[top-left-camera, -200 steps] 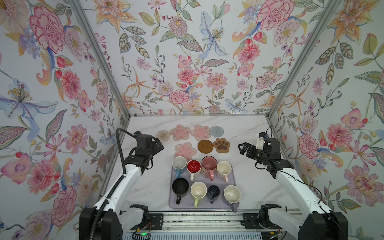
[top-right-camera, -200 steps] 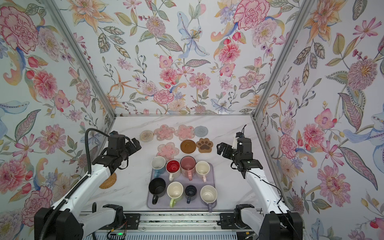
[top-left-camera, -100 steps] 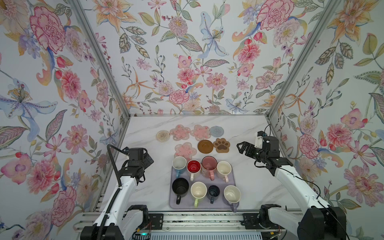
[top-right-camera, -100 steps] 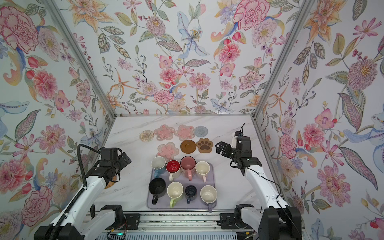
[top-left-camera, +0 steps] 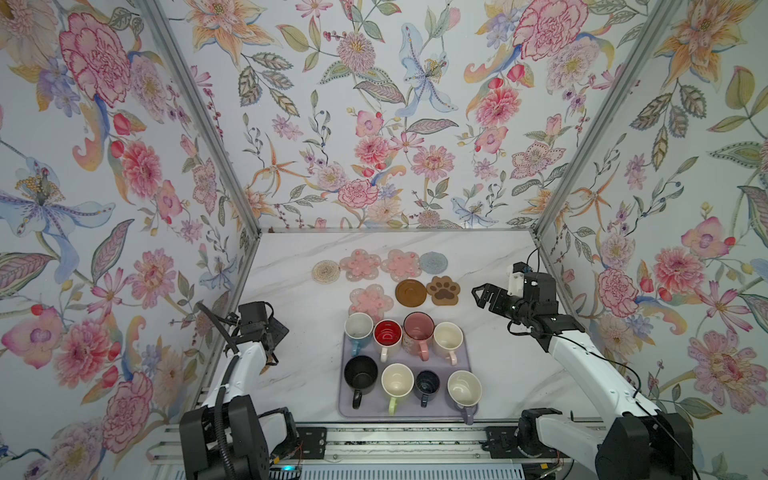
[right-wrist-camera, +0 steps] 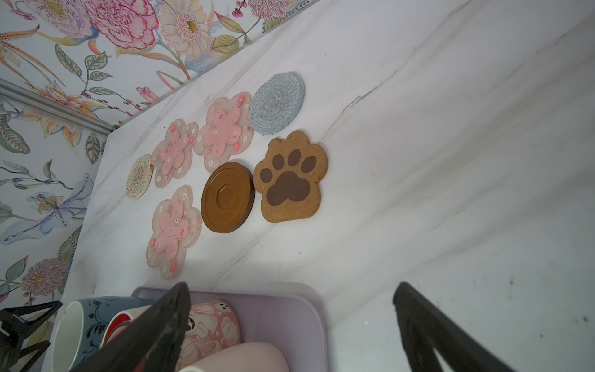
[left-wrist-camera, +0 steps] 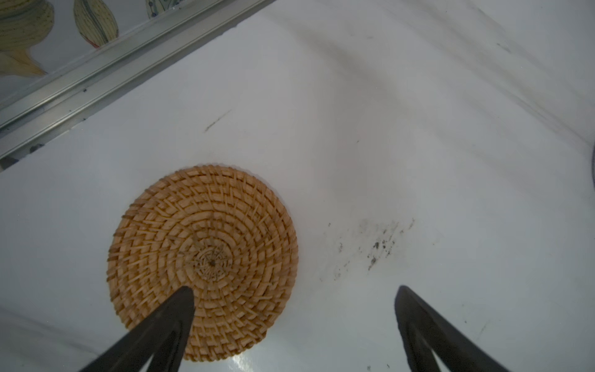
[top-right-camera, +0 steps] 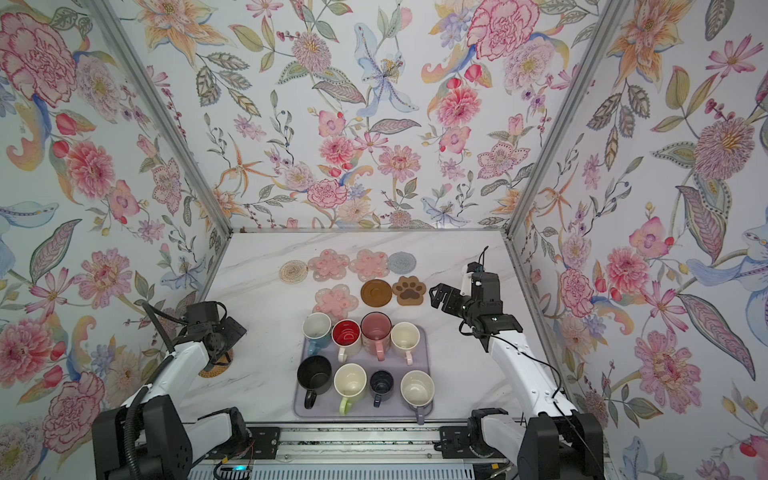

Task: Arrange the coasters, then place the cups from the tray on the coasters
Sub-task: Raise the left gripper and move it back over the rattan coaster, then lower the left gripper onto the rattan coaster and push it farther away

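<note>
Lavender tray (top-left-camera: 468, 361) is the landmark. The right gripper (top-left-camera: 477, 297) hangs right of its far corner, jaws wide apart. The left gripper (left-wrist-camera: 293, 290) is left of it, jaws also spread. Eight cups (top-left-camera: 397, 379) stand on the tray. Seven coasters (top-left-camera: 410, 291) lie just beyond its far edge. The tan woven coaster (left-wrist-camera: 206, 257) lies to its left, beneath one left fingertip.

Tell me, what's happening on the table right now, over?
Left fingers open, poised over tan woven coaster. Right fingers open, empty. Eight cups on tray. Nothing in the way.
</note>
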`<state>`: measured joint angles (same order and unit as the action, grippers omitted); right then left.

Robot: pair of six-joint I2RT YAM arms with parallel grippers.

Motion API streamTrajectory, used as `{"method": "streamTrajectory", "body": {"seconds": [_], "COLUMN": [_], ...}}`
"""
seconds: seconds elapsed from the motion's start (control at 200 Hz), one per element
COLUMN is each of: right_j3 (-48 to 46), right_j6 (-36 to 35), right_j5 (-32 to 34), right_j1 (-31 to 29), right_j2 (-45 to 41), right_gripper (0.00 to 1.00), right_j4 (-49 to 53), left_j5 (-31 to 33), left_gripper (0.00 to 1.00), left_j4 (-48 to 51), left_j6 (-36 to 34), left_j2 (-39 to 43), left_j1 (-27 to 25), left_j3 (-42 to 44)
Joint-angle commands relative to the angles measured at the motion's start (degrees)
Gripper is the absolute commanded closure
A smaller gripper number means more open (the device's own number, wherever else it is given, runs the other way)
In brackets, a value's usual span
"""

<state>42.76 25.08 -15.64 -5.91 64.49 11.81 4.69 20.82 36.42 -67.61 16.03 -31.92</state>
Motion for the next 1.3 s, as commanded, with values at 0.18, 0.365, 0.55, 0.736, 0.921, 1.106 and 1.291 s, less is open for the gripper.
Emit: {"method": "streamTrajectory", "body": {"seconds": [0.18, 0.365, 0.55, 0.736, 0.921, 1.106, 1.291], "right_j3": [2.15, 2.32, 2.48, 2.63, 2.61, 2.58, 2.69], "right_j6": [-0.48, -0.34, -0.42, -0.43, -0.42, -0.14, -0.13], "right_j5": [0.86, 0.87, 1.14, 1.14, 1.22, 0.97, 0.87], "right_j1": [-0.23, -0.31, -0.22, -0.22, -0.22, -0.28, -0.29], "right_j2": [-0.99, -0.94, -1.09, -1.22, -1.32, -1.08, -1.13], "right_gripper": [0.01, 0.01, 0.01, 0.01, 0.01, 0.01, 0.01], "right_j4": [1.24, 1.35, 1.57, 1.67, 1.64, 1.24, 1.24], "left_j5": [-2.40, -3.72, -5.87, -9.18, -12.95, -16.81, -17.17], "left_gripper": [0.01, 0.01, 0.01, 0.01, 0.01, 0.01, 0.01], "left_j4": [-6.28, -8.40, -11.09, -13.35, -14.90, -16.18, -17.80], "left_j6": [-0.65, -1.00, -1.27, -0.66, -0.35, 1.16, 4.08], "left_j2": [-4.53, -7.19, -8.97, -10.59, -10.97, -11.65, -12.01], "left_j1": [2.68, 2.86, 3.04, 3.03, 2.94, 0.16, -4.83], "left_j3": [0.50, 0.87, 1.67, 2.10, 2.24, 2.74, 2.90]}}
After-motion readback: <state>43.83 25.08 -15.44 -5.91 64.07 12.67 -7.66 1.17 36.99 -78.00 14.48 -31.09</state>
